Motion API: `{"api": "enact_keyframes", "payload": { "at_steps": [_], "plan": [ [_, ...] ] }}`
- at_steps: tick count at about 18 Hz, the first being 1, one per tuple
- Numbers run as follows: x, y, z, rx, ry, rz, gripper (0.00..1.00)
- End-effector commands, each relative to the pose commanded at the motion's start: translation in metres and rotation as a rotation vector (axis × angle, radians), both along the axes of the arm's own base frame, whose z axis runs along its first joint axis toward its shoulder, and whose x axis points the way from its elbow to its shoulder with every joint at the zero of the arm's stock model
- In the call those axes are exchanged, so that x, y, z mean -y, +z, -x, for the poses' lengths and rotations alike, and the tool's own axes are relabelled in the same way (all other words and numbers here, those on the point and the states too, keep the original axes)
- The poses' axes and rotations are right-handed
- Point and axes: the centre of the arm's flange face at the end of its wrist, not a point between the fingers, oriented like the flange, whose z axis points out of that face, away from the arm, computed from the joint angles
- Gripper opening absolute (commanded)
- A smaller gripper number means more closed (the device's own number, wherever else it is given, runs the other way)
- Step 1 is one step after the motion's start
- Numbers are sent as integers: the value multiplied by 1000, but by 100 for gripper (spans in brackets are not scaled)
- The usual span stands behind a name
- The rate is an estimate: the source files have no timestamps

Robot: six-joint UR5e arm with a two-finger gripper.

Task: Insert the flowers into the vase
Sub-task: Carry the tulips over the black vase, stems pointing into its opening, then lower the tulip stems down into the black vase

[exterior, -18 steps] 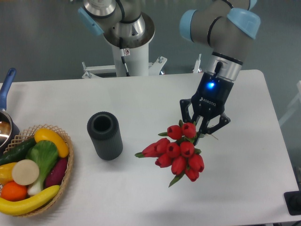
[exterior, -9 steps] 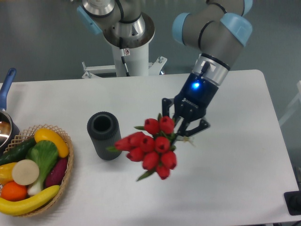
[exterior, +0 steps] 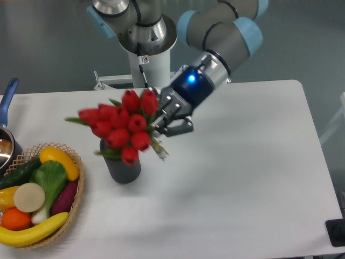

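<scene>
My gripper (exterior: 164,121) is shut on the stems of the flowers (exterior: 119,125), a bunch of red tulip buds with green leaves. I hold the bunch in the air, tilted to the left, right above and in front of the vase. The vase (exterior: 123,164) is a dark grey ribbed cylinder standing upright on the white table. The buds hide its mouth and upper part. Only its lower body shows.
A wicker basket (exterior: 74,202) with toy fruit and vegetables stands at the front left. A pot with a blue handle (exterior: 7,100) is at the left edge. The arm's base (exterior: 148,59) stands behind the table. A dark object (exterior: 337,232) sits at the front right corner.
My gripper has carried the flowers up and to the left, from the table's middle right to above the vase, and has tilted them toward the left.
</scene>
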Motion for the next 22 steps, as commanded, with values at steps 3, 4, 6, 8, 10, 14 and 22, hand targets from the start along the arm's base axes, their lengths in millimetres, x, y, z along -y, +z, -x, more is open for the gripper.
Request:
{"api": "enact_keyframes", "payload": {
  "at_steps": [3, 4, 6, 8, 10, 14, 22],
  "plan": [
    [4, 21, -18, 5, -9, -7, 21],
    [5, 25, -22, 2, -11, -10, 21],
    [5, 28, -27, -1, -16, -11, 21],
    [3, 18, -28, 13, -20, -2, 20],
    [0, 14, -25, 20, -23, 2, 20],
    [-12, 3, -28, 39, -47, 14, 20],
    [-17, -25, -28, 61, -54, 45, 20]
  ]
}}
